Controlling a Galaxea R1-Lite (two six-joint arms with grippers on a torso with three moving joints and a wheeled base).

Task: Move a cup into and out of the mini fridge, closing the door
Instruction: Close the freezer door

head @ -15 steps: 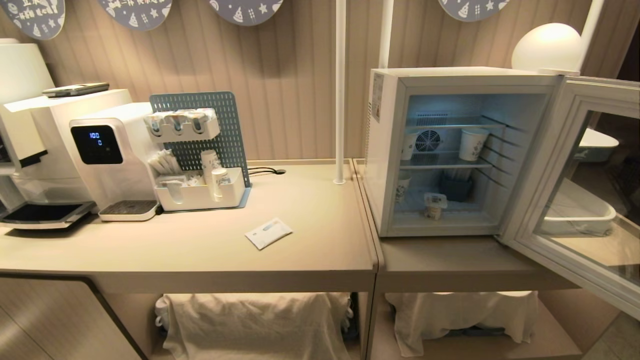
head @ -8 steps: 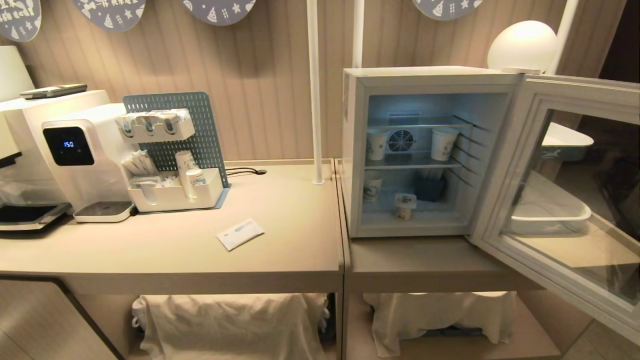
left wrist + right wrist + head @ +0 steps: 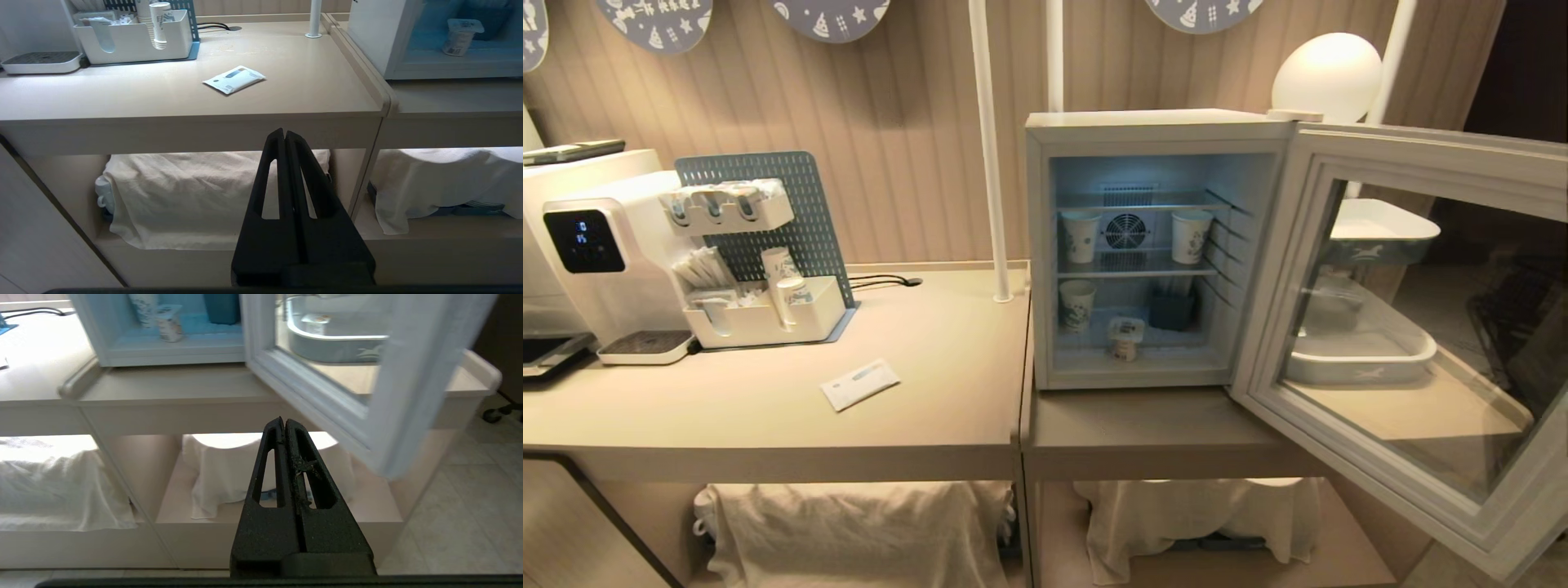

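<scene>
The mini fridge (image 3: pixel 1152 122) stands lit on the right counter, and its door (image 3: pixel 1388 155) is swung wide open to the right. The cup (image 3: pixel 1125 337), small and white with a flat lid, sits on the fridge floor near the front; it also shows in the left wrist view as the cup (image 3: pixel 459 36) and in the right wrist view as the cup (image 3: pixel 169 323). My left gripper (image 3: pixel 284 132) is shut and empty, low in front of the counter edge. My right gripper (image 3: pixel 283 421) is shut and empty too, below the open door. Neither arm shows in the head view.
Taller paper cups (image 3: pixel 1081 237) (image 3: pixel 1191 235) stand on the wire shelf, another (image 3: pixel 1076 305) below beside a dark blue holder (image 3: pixel 1172 310). A white sachet (image 3: pixel 859 384), a water dispenser (image 3: pixel 596 261) and an organizer tray (image 3: pixel 768 318) are on the left counter. White trays (image 3: pixel 1364 359) lie behind the door. Cloth-covered items (image 3: pixel 849 531) fill the lower shelf.
The whole head view has slid left, so the camera has moved right; the fridge now sits nearer the middle. Fridge, cup and door keep their places on the counter.
</scene>
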